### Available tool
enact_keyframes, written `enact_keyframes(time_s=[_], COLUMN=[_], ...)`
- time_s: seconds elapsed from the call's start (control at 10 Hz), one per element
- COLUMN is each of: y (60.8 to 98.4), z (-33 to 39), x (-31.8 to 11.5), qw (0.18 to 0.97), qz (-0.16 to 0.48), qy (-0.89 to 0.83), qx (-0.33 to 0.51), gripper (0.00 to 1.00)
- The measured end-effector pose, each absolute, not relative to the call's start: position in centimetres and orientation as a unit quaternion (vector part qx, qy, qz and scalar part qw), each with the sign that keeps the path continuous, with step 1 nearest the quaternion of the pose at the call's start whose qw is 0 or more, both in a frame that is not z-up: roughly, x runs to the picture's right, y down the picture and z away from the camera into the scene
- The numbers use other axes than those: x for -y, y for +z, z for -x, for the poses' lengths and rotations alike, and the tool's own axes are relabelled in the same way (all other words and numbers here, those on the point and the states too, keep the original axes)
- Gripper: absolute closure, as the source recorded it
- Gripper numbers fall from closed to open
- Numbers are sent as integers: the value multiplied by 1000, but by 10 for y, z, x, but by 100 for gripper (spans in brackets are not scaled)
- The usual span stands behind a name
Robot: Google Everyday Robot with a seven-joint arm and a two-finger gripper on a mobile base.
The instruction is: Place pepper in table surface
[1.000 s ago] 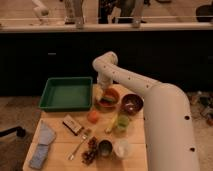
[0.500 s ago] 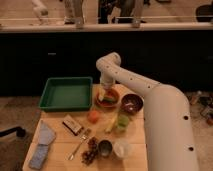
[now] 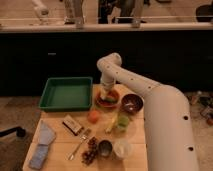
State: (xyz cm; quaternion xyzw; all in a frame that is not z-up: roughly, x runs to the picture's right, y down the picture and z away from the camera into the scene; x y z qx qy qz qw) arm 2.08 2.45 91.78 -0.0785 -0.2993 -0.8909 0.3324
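Change: white arm's elbow sits slightly further right than a second ago; its gripper stays over the shallow red bowl.
Gripper: pointing down near the 12 o'clock edge of the light tan wooden table surface.
Grip: cannot tell whether apart or clamped.
Pepper: small green pepper below the gripper's tip, in the red bowl, off the wood.
Neighbours: round dark brown bowl at the red bowl's 3 o'clock; green plastic tray at 9 o'clock.

We take this for an office break area or test lab. A long counter runs over dark cabinets at twelve o'clock, with a rolling chair base at eight o'clock. The gripper hangs over the wooden table surface, toward its one o'clock side.
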Motion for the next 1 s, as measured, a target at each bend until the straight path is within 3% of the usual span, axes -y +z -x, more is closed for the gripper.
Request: enact_keyframes(time_s=[0.2,0.4,0.8,1.0], y=[919,919,922,925], z=[-22,-24,-28,-29], x=[-25,-25,-27,-29], qw=[333,333,336,336], qz=[78,77,78,80], qy=[-890,-890,-887,-885], qx=[301,302,308,312], gripper=[71,73,41,39])
